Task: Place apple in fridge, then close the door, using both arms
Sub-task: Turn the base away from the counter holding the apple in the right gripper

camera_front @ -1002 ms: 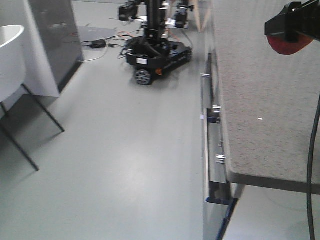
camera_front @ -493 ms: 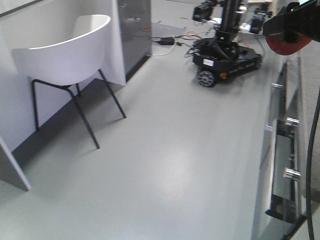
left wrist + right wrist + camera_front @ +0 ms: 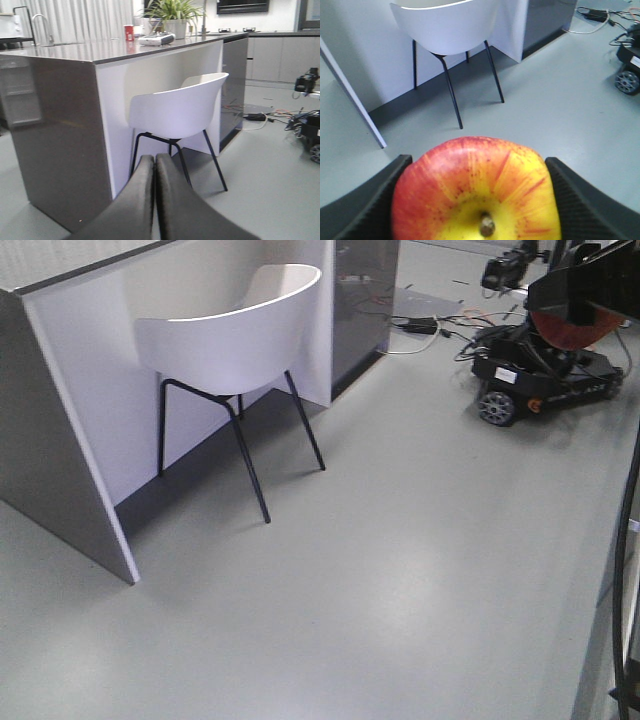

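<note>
Your right hand (image 3: 477,162) is clamped on a small round red apple (image 3: 476,195) streaked with yellow around its stem dimple. In the right wrist view a dark textured finger (image 3: 365,210) presses against each side of the apple, and the stem end faces the camera. In the front-facing view this hand is a black shape in the upper right corner, holding the apple in the air above the floor with its red underside showing beneath.

Your left hand (image 3: 154,165) holds nothing. Its two dark grey fingers lie flat against each other with only a thin seam between them.

Below both hands is a smooth pale grey floor (image 3: 350,590). A thin black cable (image 3: 627,540) hangs down the right edge of the front-facing view.

Farther off, a white moulded shell chair on thin black metal legs (image 3: 180,107) stands just beside a long desk (image 3: 55,130) with white sides, a dark grey end panel and a glossy top. On that top are a curved metal tap (image 3: 42,25), a small red cup (image 3: 128,32), a flat grey device (image 3: 156,38) and a green potted plant (image 3: 172,15). The marking on the cup is too small to read.

Beyond the chair, a black wheeled robot base (image 3: 540,380) sits on the floor among loose cables. Its small white label is too blurred to read.
</note>
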`<state>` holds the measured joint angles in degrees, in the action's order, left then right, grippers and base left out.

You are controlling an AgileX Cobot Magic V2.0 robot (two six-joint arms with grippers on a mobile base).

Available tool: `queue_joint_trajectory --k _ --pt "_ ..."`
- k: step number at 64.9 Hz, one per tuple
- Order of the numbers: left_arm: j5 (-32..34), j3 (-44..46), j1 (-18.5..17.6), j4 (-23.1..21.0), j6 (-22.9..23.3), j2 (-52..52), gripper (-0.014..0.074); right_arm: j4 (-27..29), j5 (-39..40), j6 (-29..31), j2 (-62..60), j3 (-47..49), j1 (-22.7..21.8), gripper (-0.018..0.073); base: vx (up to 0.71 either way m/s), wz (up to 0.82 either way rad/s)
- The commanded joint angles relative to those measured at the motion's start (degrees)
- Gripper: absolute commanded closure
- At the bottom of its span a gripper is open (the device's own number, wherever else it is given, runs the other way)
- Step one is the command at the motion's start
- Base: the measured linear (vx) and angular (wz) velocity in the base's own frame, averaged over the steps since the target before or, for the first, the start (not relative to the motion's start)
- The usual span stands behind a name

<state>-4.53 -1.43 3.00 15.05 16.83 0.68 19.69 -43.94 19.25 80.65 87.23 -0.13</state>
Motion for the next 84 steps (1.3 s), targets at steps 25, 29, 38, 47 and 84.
queue_joint_trajectory --k 25,29,38,47,84 --pt "4.06 -1.58 -0.15 -0.03 0.51 0.9 0.0602 1.17 4.06 0.13 -1.98 1.84 -0.4 0.0475 -0.03 0.32" --pt "4.06 -1.58 -0.15 -0.03 0.51 0.9 0.0602 1.17 4.06 0.13 -1.98 1.84 -0.4 0.0475 -0.04 0.38" --pt "4.06 -1.58 -0.15 -0.03 0.51 0.9 0.0602 1.17 4.06 0.13 -1.98 1.84 -0.4 0.0475 -0.04 0.4" --pt "4.06 -1.58 -0.15 -0.03 0.51 0.9 0.0602 1.17 4.06 0.17 -1.98 1.84 -0.4 0.0475 -0.04 0.43" --pt "4.06 -1.58 -0.15 -0.03 0.51 0.9 0.0602 1.17 4.06 0.17 -1.98 1.84 -0.4 0.0475 -0.02 0.37"
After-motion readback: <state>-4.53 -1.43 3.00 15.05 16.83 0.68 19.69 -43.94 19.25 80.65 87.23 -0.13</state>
